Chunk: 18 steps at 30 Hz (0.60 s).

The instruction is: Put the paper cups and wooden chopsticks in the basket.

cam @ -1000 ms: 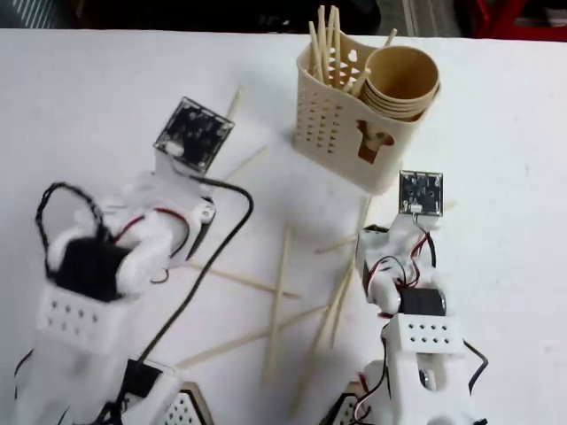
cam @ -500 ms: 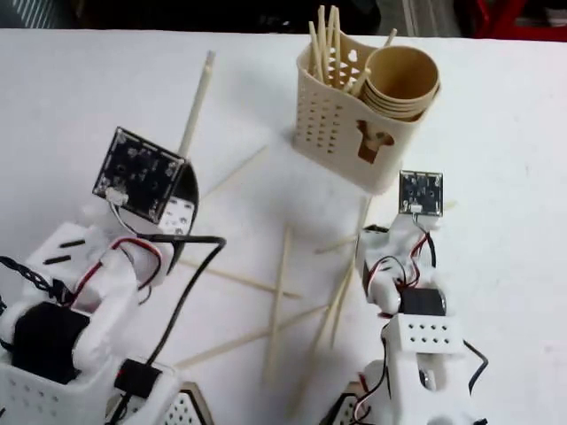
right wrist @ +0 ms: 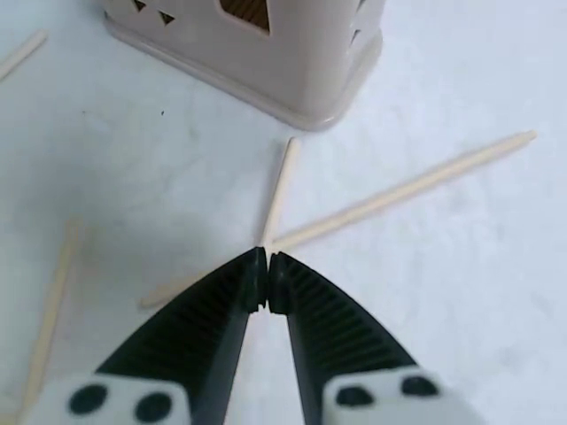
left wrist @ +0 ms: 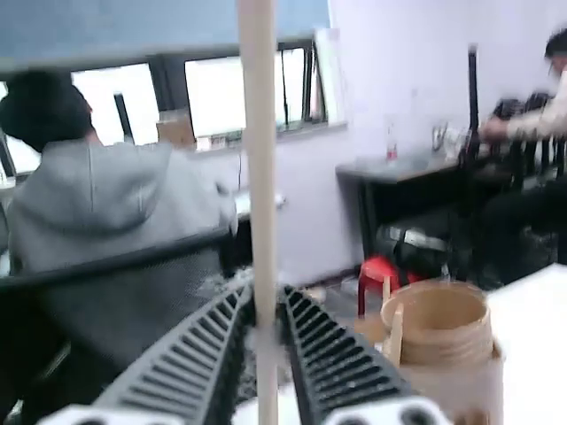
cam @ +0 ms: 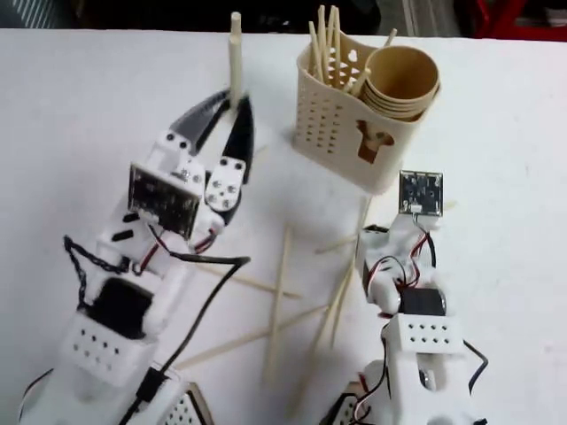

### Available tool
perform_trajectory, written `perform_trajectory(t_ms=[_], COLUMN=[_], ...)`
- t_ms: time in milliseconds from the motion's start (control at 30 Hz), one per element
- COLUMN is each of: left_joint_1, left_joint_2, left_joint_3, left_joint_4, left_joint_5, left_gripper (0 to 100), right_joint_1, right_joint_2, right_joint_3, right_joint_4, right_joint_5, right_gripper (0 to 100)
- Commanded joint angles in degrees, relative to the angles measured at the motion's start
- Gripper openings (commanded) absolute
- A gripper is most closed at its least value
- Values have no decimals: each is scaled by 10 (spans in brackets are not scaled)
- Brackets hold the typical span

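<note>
A wooden chopstick point(cam: 236, 53) is pinched between the jaws of the left hand point(cam: 232, 106), and its free length is seen running on past the fingertips toward the far edge of the tabletop point(cam: 89, 88). In the left wrist view the same chopstick point(left wrist: 259, 177) is seen standing upright out of the left hand point(left wrist: 264, 305), gripped near its lower part, with the ribbed jaws pressed against it on both sides. It is held above the tabletop, just to the left of the basket point(cam: 332, 124) and apart from it.

The basket is set upright near the far edge of the tabletop. The paper cups point(cam: 403, 75) are stacked one inside another in its right part, and a bundle of chopsticks point(cam: 326, 40) is stood on end in its left part. The paper cups point(left wrist: 438, 328) are also seen beyond the left hand in the left wrist view.

Several loose chopsticks point(cam: 279, 301) are left lying flat and crossed on the tabletop between the two arms, in front of the basket.

The right hand point(right wrist: 266, 270) is pressed together with nothing between its jaws. It is held low over two of the loose chopsticks point(right wrist: 403, 190), near the base of the basket point(right wrist: 292, 62).
</note>
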Motion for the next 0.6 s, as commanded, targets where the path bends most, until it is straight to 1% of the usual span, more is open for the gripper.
perform_trajectory(t_ms=[0, 100, 367, 567], left_joint_1=[24, 24, 24, 25], left_joint_2=[84, 177, 436, 597], left_joint_3=[-44, -126, -396, -542], left_joint_4=[-84, -86, -84, -83], left_joint_5=[9, 11, 88, 127], left_gripper=[23, 23, 23, 23], right_joint_1=[1, 1, 1, 1], right_joint_2=[1, 1, 0, -1], right_joint_3=[-5, -5, -5, -5], right_joint_4=[-11, -11, -11, -11], right_joint_5=[-5, -5, -5, -5], right_gripper=[18, 18, 18, 18])
